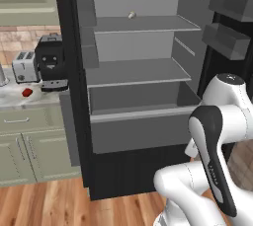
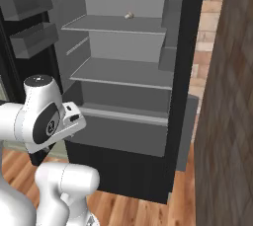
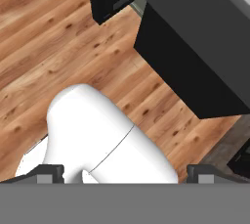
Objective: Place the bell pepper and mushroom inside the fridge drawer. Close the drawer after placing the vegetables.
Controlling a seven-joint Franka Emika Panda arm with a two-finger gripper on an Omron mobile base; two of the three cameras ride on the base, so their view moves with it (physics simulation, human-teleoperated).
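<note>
White arm [image 1: 217, 136] folded at elbow, wrist bent downward, jaws spread wide, empty

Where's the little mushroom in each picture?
Left base view: mushroom on the top fridge shelf, upper middle.
Right base view: same shelf, top middle.
Hand view: aimed down at the wooden floor beside the black fridge.
Shared landmark: the black fridge.
</note>
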